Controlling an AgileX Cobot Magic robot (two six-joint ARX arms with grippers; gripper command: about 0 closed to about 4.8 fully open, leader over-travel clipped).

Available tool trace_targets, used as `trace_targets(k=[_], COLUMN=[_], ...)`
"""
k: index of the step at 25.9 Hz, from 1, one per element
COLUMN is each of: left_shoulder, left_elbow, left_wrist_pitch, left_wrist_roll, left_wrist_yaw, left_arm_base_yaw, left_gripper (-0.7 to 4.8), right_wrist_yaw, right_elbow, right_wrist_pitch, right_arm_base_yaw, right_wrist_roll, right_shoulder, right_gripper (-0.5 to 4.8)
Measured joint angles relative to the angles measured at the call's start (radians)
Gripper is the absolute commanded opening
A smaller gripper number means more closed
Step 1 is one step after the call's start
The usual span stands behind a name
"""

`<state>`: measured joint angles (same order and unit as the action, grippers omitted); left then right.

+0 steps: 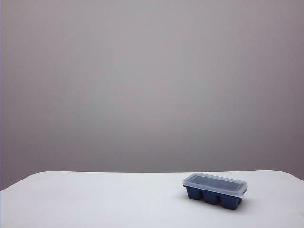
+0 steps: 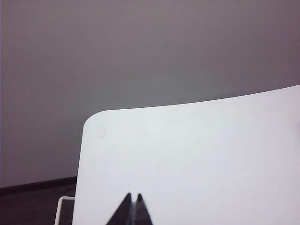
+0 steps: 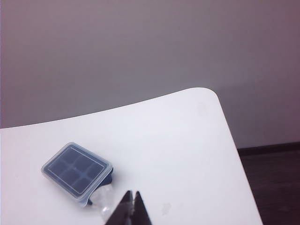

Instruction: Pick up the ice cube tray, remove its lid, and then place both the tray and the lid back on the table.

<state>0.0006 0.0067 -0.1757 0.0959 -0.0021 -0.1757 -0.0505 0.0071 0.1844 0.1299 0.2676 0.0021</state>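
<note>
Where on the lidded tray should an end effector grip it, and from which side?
Probably across the tray's short width, on the dark walls below the lid, coming from above: the overhanging lid hides the rim, and the tray sits flat on the table. The shut right end effector is nearest.

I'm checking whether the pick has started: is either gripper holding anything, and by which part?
Nothing is held. The left gripper and right gripper are shut on nothing, back from the ice cube tray, whose lid is on.
</note>
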Motion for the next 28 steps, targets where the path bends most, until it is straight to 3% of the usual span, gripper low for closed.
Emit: trace_targets(k=[9, 13, 16, 23, 28], left_shoulder=[0.0, 0.0, 0.0, 0.016, 0.107], left_elbow=[-0.001, 0.001, 0.014, 0.097, 0.244], left_wrist_pitch=[0.009, 0.126, 0.172, 0.177, 0.148], left_wrist_roll=[-0.001, -0.137, -0.177, -0.178, -0.142], left_wrist_yaw=[0.0, 0.022, 0.026, 0.014, -0.022], left_arm_base_yaw=[0.0, 0.0, 0.0, 0.0, 0.0], left_gripper=[-0.02, -0.02, -0.03, -0.04, -0.04], right_wrist_yaw=[0.0, 0.054, -0.015, -0.062, -0.061], right_elbow=[0.0, 0.001, 0.031, 0.136, 0.252], right_wrist_pitch=[0.0, -0.063, -0.045, -0.048, -0.061], right_arm_base_yaw=[0.0, 0.0, 0.0, -0.001, -0.001], right_wrist_roll=[0.0, 0.013, 0.024, 0.109, 0.121], right_shoulder=[0.0, 0.0, 0.008, 0.165, 0.351], right_gripper=[-0.05, -0.05, -0.05, -0.05, -0.05])
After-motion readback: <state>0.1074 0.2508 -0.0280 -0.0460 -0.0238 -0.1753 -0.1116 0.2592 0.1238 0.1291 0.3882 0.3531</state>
